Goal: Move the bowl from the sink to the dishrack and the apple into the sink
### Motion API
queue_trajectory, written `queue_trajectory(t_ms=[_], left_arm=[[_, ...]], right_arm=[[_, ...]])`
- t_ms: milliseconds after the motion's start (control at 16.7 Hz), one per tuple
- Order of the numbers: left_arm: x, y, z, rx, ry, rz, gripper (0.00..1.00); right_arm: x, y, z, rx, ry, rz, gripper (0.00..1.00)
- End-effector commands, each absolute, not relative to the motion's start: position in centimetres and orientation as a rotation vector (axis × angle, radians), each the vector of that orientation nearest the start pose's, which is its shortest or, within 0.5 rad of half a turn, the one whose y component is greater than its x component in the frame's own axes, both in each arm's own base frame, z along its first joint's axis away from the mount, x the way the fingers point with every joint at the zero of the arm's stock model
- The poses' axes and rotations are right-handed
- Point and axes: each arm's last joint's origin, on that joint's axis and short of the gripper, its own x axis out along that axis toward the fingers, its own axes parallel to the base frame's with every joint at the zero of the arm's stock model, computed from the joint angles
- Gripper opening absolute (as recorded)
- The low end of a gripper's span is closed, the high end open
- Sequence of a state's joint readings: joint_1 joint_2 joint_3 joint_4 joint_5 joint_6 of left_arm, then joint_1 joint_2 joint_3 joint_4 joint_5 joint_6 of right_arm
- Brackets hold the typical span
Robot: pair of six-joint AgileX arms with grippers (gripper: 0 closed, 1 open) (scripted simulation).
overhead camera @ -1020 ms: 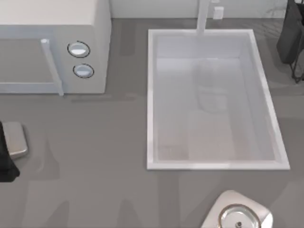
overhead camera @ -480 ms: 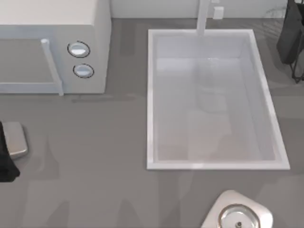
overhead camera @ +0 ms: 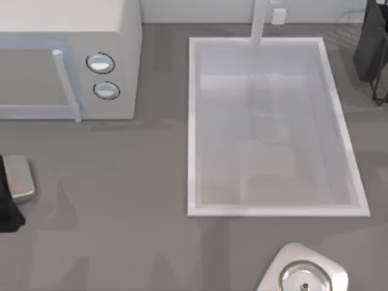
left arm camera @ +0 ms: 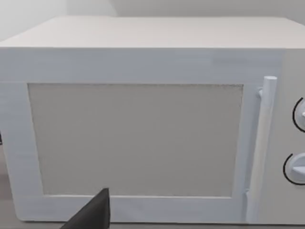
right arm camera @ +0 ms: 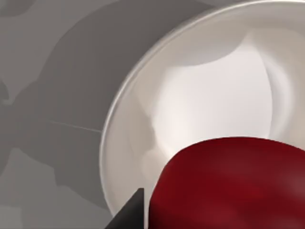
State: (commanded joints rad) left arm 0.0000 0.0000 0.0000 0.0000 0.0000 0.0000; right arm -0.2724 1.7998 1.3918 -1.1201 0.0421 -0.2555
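Jaw state cannot be told for either gripper: one dark fingertip (right arm camera: 126, 214) shows in the right wrist view, just beside the small glossy red apple (right arm camera: 228, 183), which sits in a shallow white round dish (right arm camera: 143, 109) on the grey table (right arm camera: 52, 71). Another dark fingertip (left arm camera: 93, 214) shows in the left wrist view, before the white box-shaped microwave (left arm camera: 138, 138). From above, the large white rectangular sink (overhead camera: 270, 209) lies right of the microwave
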Motion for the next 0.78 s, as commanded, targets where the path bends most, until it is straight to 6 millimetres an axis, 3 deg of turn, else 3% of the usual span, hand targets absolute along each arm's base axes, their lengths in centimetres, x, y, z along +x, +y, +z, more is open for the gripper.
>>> queue_trajectory(t_ms=[180, 360, 540, 780], left_arm=[[10.6, -0.1, 16.0, 0.0, 0.0, 0.0, 1.0], [10.6, -0.1, 16.0, 0.0, 0.0, 0.0, 1.0], [10.6, -0.1, 16.0, 0.0, 0.0, 0.0, 1.0], [10.6, -0.1, 16.0, 0.0, 0.0, 0.0, 1.0]], right_arm=[[33.0, -8.5, 21.4, -0.051, 1.522, -0.054, 0.0], [34.0, -6.6, 20.5, -0.129, 1.441, -0.068, 0.0], [35.6, -3.4, 19.4, -0.233, 1.282, -0.088, 0.0], [37.1, 2.6, 18.5, -0.331, 0.953, -0.108, 0.0]])
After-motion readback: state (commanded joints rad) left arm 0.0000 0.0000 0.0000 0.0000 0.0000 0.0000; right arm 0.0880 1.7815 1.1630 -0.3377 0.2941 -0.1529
